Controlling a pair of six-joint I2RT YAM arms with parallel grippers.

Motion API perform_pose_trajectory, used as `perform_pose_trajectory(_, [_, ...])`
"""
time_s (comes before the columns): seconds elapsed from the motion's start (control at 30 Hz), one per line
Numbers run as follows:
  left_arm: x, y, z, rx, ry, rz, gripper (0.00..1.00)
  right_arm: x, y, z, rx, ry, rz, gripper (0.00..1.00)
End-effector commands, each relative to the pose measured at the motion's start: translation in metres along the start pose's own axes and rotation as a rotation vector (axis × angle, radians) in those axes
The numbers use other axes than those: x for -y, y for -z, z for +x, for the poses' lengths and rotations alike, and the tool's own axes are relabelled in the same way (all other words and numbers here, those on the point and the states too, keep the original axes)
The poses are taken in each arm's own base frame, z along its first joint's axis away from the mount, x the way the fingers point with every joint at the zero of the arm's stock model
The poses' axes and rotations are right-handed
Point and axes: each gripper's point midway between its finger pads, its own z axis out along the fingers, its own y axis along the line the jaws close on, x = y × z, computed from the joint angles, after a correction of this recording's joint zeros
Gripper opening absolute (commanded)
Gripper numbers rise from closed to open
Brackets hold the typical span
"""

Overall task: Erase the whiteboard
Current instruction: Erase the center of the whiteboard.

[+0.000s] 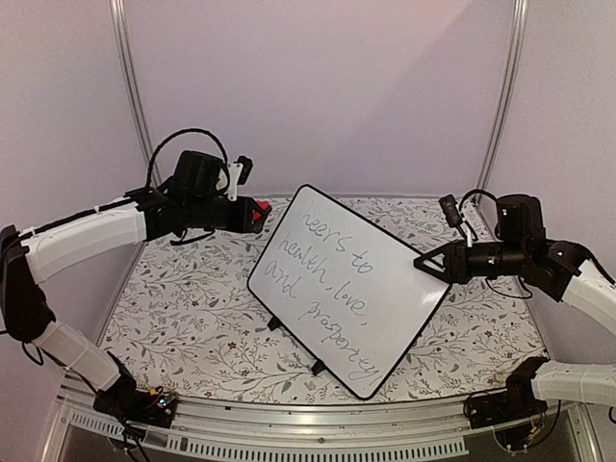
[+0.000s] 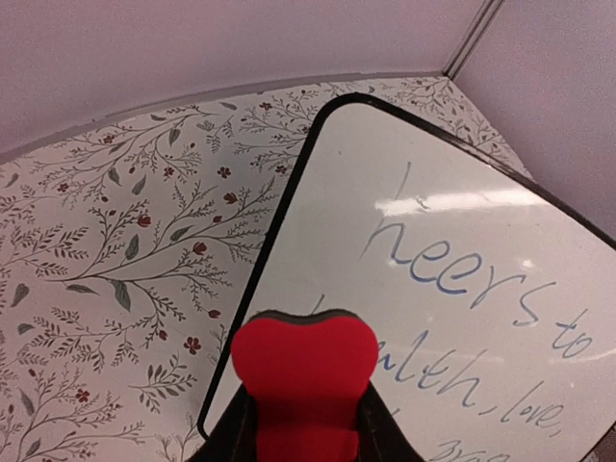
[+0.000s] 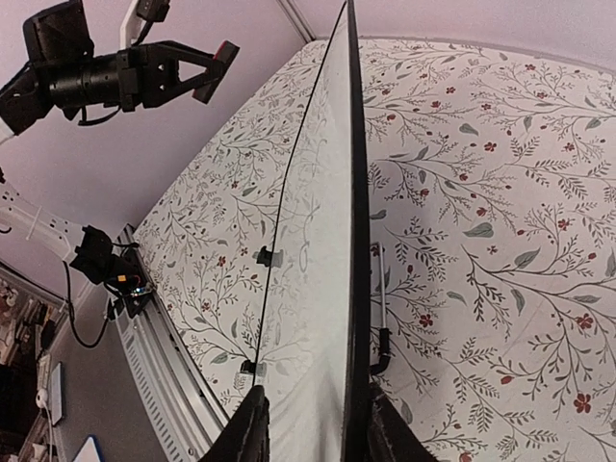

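The whiteboard (image 1: 351,289) stands tilted on its small black feet on the floral table, with thin cursive writing across it. It also shows in the left wrist view (image 2: 452,279) and edge-on in the right wrist view (image 3: 318,289). My right gripper (image 1: 426,263) is open around the board's right edge; its fingers (image 3: 252,423) sit on either side of the rim. My left gripper (image 1: 258,215) is shut on a small red eraser (image 2: 303,380), held just left of the board's upper left corner, above the table. The eraser also shows in the right wrist view (image 3: 223,58).
The table (image 1: 192,308) has a floral cover. Pale walls stand at the back and sides. A metal rail (image 1: 289,423) runs along the near edge. A thin metal prop with a black end (image 3: 382,318) lies behind the board.
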Motion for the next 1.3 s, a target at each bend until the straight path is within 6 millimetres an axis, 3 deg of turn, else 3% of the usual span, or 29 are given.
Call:
perform_pose_trajectory(0.0, [0.008, 0.015, -0.008, 0.011, -0.037, 0.009, 0.06, -0.009, 0.011, -0.014, 0.022, 0.072, 0.015, 0.35])
perform_pose_trajectory(0.2, [0.013, 0.022, -0.016, 0.016, -0.072, 0.013, 0.06, -0.008, 0.016, -0.02, 0.017, 0.088, 0.046, 0.51])
perform_pose_trajectory(0.4, [0.019, 0.017, -0.021, -0.003, -0.129, 0.012, 0.06, -0.015, 0.022, -0.065, 0.002, 0.115, 0.104, 0.66])
perform_pose_trajectory(0.5, [0.025, 0.014, -0.022, -0.013, -0.172, 0.019, 0.06, -0.011, 0.01, -0.08, -0.075, 0.112, 0.118, 0.69])
perform_pose_trajectory(0.7, [0.029, 0.01, -0.022, -0.007, -0.221, 0.027, 0.07, 0.003, -0.03, -0.1, -0.182, 0.053, 0.075, 0.69])
perform_pose_trajectory(0.9, [0.032, 0.007, -0.012, 0.025, -0.235, 0.056, 0.07, 0.015, -0.065, -0.094, -0.27, 0.017, -0.021, 0.65])
perform_pose_trajectory(1.07, [0.024, 0.002, 0.001, 0.005, -0.236, 0.035, 0.07, 0.022, -0.081, -0.084, -0.332, -0.052, -0.049, 0.6])
perform_pose_trajectory(1.27, [0.024, 0.004, 0.004, 0.016, -0.233, 0.038, 0.07, 0.019, -0.084, -0.068, -0.367, -0.106, -0.086, 0.49])
